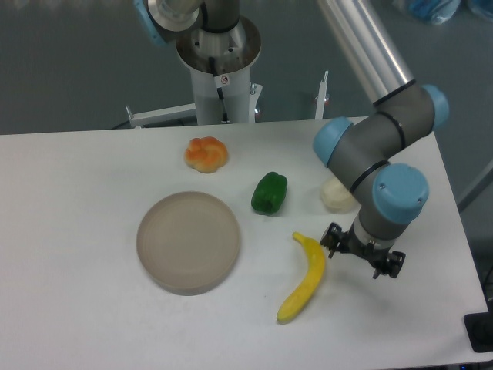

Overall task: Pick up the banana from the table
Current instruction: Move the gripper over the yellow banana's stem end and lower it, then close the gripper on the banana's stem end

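The yellow banana (304, 281) lies on the white table (77, 177) toward the front right, its stem end pointing up-left and its curve bulging right. My gripper (362, 256) hangs under the blue-capped wrist, just right of the banana's upper end and close to it. The fingers are in view: the jaws stand wide open above the table and do not touch the banana. Nothing shows as held.
A round grey-beige plate (189, 241) sits left of the banana. A green pepper (269, 193) and an orange bun-shaped item (206, 153) lie behind it. A whitish object (336, 196) is partly hidden behind the arm. The robot base (219, 69) stands at the far edge.
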Robot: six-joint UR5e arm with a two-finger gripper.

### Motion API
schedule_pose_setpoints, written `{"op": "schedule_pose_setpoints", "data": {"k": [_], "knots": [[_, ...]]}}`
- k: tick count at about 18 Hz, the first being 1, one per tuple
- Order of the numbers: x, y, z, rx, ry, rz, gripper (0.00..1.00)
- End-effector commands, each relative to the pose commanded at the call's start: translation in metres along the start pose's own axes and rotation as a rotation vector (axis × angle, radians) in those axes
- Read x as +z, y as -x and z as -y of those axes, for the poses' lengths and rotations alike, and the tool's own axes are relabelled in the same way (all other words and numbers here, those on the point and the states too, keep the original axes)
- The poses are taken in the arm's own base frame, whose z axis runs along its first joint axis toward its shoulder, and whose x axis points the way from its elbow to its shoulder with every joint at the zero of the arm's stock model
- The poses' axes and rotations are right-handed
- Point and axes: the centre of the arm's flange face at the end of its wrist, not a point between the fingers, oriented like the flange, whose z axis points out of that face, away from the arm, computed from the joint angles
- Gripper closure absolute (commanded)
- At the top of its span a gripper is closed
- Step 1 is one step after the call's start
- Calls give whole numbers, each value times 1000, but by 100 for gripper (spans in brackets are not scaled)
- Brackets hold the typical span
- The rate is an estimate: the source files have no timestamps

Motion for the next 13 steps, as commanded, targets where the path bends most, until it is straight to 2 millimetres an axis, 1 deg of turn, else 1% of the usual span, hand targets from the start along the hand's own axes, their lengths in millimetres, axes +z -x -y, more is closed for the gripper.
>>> {"op": "schedule_pose_setpoints", "data": {"k": [2, 4, 6, 8, 9, 11, 12, 13], "knots": [[6, -6, 3, -28, 5, -12, 0], [15, -21, 9, -10, 16, -29, 0], [17, -24, 9, -18, 14, -37, 0], [27, -28, 8, -15, 29, -48, 0], [29, -31, 11, -11, 33, -50, 0], [43, -41, 18, -28, 49, -61, 0], [47, -41, 20, -51, 50, -64, 0], [47, -40, 21, -66, 49, -63, 0]]}}
